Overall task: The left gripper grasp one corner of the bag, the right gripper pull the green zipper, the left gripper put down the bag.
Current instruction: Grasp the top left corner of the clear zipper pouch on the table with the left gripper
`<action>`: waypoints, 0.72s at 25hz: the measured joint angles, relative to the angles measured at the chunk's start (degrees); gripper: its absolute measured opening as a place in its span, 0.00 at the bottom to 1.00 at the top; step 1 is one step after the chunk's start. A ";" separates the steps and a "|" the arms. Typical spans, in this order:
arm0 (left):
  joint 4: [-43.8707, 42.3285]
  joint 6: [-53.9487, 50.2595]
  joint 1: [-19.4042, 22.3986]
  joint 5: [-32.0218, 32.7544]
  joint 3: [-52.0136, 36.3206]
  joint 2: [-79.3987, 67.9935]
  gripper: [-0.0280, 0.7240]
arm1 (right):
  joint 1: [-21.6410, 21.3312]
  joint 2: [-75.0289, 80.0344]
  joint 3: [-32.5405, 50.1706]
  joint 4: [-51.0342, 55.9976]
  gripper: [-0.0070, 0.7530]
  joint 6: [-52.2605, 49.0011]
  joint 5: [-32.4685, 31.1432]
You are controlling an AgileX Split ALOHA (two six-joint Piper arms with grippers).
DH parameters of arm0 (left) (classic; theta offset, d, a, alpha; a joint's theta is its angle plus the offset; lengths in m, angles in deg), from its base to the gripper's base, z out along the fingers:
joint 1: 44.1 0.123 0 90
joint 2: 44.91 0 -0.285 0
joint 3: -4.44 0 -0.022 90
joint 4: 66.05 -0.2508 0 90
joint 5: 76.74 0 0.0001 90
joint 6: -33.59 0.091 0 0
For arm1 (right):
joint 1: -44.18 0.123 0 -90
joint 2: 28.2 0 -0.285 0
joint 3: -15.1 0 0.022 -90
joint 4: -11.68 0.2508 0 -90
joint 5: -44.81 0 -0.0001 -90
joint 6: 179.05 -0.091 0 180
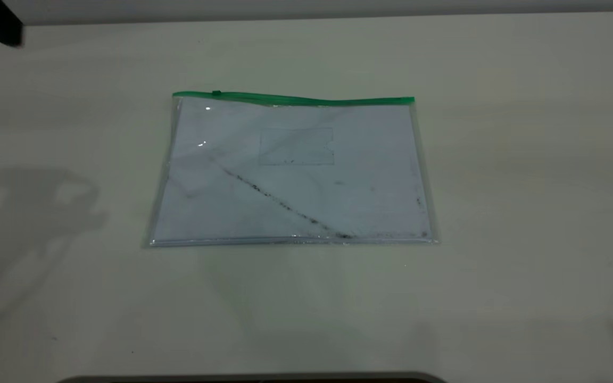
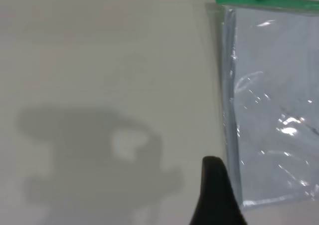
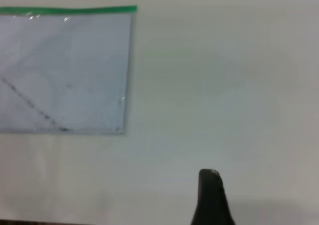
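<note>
Currently the bag (image 1: 291, 170) lies flat on the counter (image 1: 524, 186), green zipper (image 1: 293, 98) along its far edge, slider tab (image 1: 216, 93) near that edge's left end. My left hand (image 2: 215, 195) hangs above bare counter just beside the bag's left short edge, holding nothing; open or closed, cannot tell. My right hand (image 3: 210, 197) hangs well apart off the bag's right side, empty; its state is likewise unclear.
</note>
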 joint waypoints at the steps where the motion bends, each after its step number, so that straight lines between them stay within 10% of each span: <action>1: 2.32 2.55 -0.06 -0.36 0.92 -2.57 0.79 | 0.00 2.48 -0.04 1.32 0.77 1.34 1.16; 18: 32.32 39.24 -0.13 7.09 26.18 -37.34 0.79 | 0.00 44.29 -17.68 4.68 0.77 12.64 8.29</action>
